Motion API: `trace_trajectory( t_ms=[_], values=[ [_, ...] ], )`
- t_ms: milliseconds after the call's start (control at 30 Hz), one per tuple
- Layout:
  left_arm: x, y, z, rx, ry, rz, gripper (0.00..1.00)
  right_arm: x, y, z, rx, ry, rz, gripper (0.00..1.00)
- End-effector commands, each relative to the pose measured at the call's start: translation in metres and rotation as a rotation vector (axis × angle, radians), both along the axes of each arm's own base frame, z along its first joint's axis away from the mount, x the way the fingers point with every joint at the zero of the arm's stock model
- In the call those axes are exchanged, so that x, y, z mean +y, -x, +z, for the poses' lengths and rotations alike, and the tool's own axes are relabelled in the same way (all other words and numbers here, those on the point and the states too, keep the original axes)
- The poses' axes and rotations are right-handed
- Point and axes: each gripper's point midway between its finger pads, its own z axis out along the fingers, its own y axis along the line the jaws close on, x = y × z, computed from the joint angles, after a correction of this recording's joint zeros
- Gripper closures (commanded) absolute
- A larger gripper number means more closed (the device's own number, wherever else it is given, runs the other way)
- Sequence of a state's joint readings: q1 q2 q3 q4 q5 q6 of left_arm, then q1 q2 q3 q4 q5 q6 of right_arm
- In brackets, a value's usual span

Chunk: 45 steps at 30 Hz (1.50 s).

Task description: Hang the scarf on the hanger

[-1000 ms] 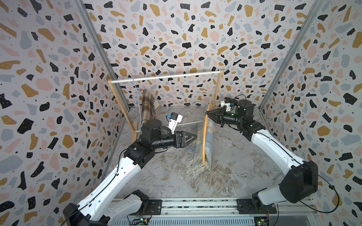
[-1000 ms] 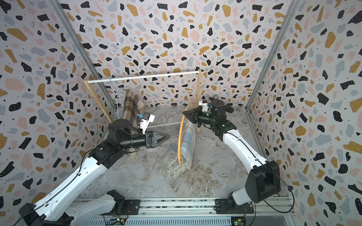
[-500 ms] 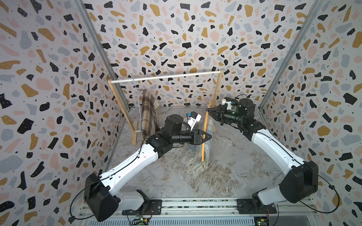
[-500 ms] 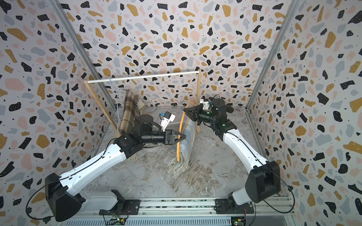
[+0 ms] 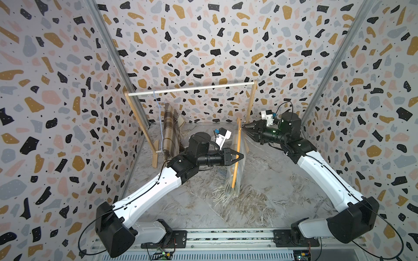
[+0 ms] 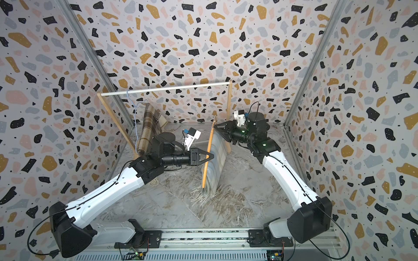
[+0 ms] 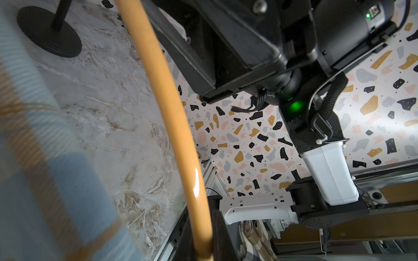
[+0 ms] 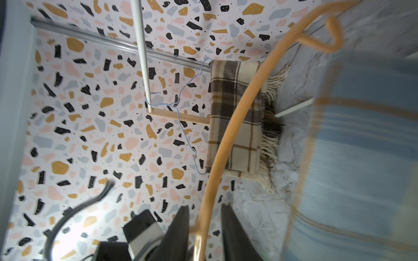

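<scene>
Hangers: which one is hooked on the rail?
The thin blue wire hanger, carrying the brown scarf. The orange hanger, draped with the blue scarf, is off the rail, gripped by the left claw.

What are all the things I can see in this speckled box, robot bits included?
rack: one, wooden posts and white rail, at the back.
wire hanger: one, pale blue, hooked on the rack's rail.
brown scarf: one, brown-cream plaid, draped on the wire hanger.
orange hanger: one, orange, mid-table, between both grippers.
blue scarf: one, pale blue with tan stripes, over the orange hanger, fringe reaching the table.
table: one, grey marble look.
walls: three, speckled, around the table.
left gripper: one, black, shut on the orange hanger.
right gripper: one, black, jaws open around the orange hanger's upper end.
arms: two, white and black, from the front.
</scene>
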<state>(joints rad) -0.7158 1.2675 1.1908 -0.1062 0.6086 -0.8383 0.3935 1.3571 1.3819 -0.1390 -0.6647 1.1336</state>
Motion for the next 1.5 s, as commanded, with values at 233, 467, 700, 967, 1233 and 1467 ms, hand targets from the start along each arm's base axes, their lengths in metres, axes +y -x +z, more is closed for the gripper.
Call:
trace_trajectory(
  t_ms=[233, 467, 700, 967, 1233, 1467],
  values=[
    [0.017, -0.01, 0.106, -0.243, 0.183, 0.112, 1.0, -0.049, 0.053, 0.006, -0.483, 0.357, -0.045, 0.3],
    [0.021, -0.011, 0.138, -0.263, 0.274, 0.142, 1.0, -0.033, 0.091, 0.0, -0.885, 0.212, 0.069, 0.3],
    [0.024, -0.014, 0.156, -0.27, 0.329, 0.165, 1.0, -0.01, 0.111, -0.018, -1.056, 0.131, 0.184, 0.29],
    [0.025, -0.016, 0.161, -0.265, 0.348, 0.181, 1.0, 0.011, 0.128, -0.033, -1.146, 0.082, 0.292, 0.27],
    [0.023, -0.017, 0.159, -0.256, 0.345, 0.179, 1.0, 0.029, 0.121, -0.047, -1.106, 0.086, 0.339, 0.42],
    [0.022, -0.021, 0.152, -0.244, 0.338, 0.19, 1.0, 0.042, 0.117, -0.044, -1.075, 0.039, 0.369, 0.58]
  ],
)
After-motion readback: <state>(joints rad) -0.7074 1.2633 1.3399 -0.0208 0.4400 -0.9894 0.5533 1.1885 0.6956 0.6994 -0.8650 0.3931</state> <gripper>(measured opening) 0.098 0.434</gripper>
